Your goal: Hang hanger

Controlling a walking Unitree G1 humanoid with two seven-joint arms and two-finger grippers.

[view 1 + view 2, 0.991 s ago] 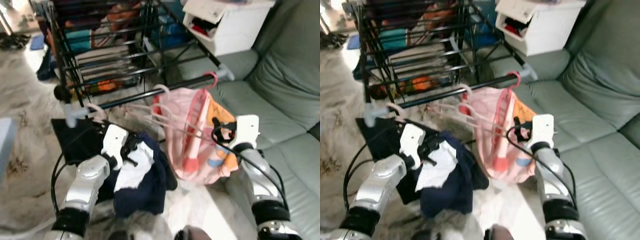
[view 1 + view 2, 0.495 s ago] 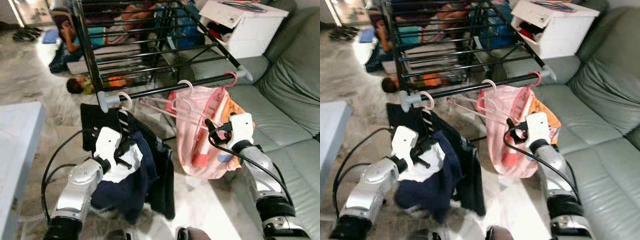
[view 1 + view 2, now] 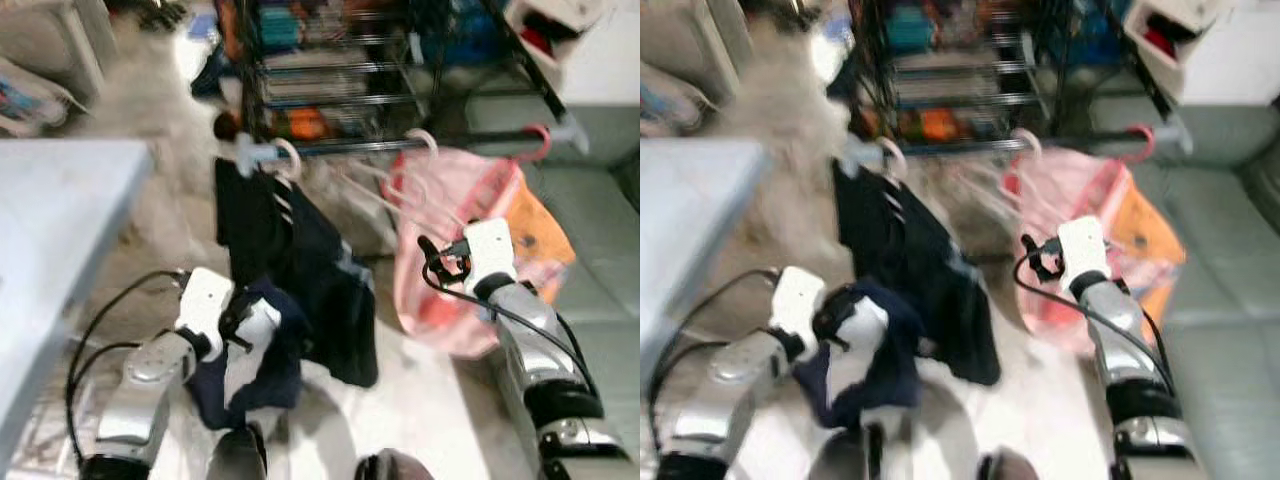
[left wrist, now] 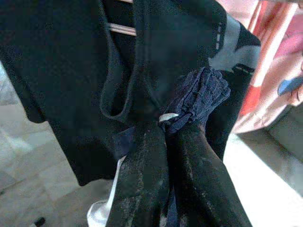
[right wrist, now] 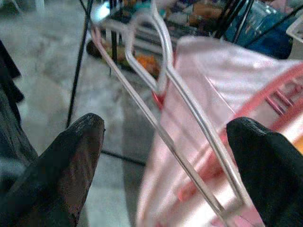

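Note:
My left gripper (image 3: 238, 318) is shut on a bunched navy and white garment (image 3: 262, 352), held low in front of the rack; the left wrist view has both fingers (image 4: 147, 161) pinching the navy cloth (image 4: 201, 97). Behind it a black garment (image 3: 300, 255) hangs on a hanger from the rack's front rail (image 3: 400, 146). My right gripper (image 3: 433, 264) stands open by the pink garment (image 3: 455, 195). In the right wrist view a bare pale hanger (image 5: 161, 92) runs between its spread fingers (image 5: 71, 161), and I cannot tell if it touches them.
A grey table (image 3: 55, 230) fills the left side. The black drying rack (image 3: 340, 60) has bare bars behind the rail, with people on the floor seen through them. A grey sofa (image 3: 600, 230) is on the right and a white box (image 3: 590, 35) at the back right. The picture is blurred.
The whole view has swung, so the rack sits further right and the table looms larger. My left gripper still holds the navy garment and the right stays open by the pink garment.

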